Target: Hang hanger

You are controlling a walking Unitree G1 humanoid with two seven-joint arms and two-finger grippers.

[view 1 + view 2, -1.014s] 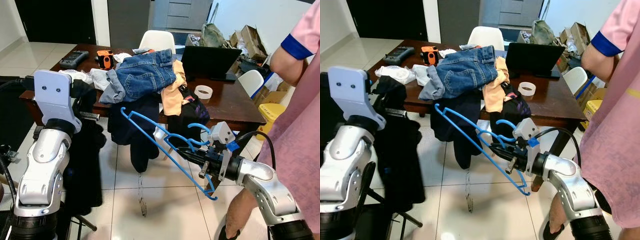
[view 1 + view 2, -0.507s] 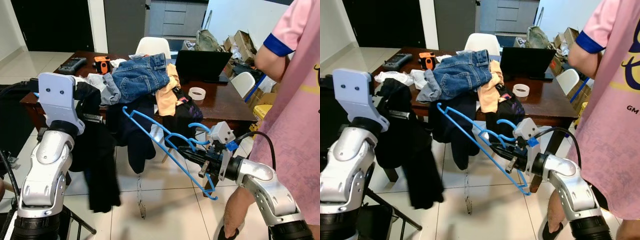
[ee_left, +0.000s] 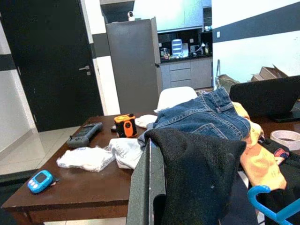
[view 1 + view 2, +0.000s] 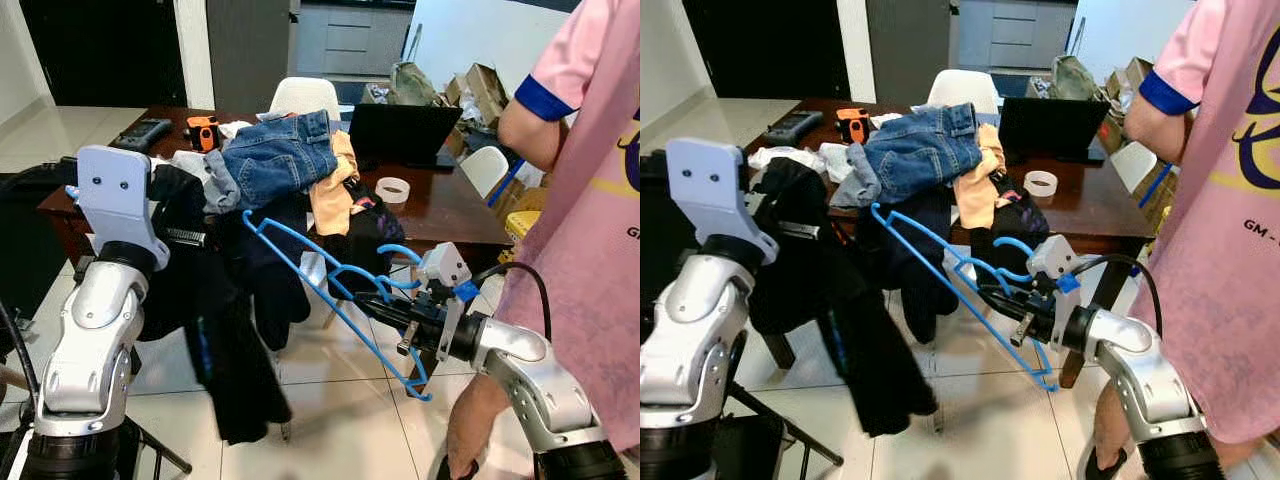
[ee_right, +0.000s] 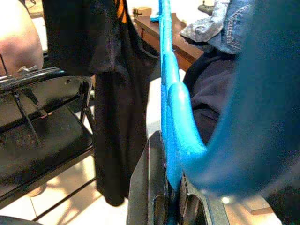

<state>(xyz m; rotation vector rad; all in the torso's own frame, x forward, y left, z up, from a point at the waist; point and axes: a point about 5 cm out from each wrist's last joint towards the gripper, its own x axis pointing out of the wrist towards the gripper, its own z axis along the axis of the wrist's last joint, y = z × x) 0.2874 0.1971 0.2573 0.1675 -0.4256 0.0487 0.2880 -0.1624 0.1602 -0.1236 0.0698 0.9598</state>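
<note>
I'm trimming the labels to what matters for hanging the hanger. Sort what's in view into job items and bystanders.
Part of the job:
- blue hanger, clamped in the right gripper
- black garment, draped over the left gripper

Just lying about:
- jeans, orange cloth
- laptop, tape roll
- white chair
- person in pink shirt

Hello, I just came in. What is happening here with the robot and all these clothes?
The robot is working on hanging clothes. Its right gripper is shut on a blue hanger, held out in front of a wooden table piled with jeans and other clothes. Its left gripper holds a black garment that hangs toward the floor. The garment is not on the hanger yet. A person in a pink shirt stands at the robot's right.
</note>
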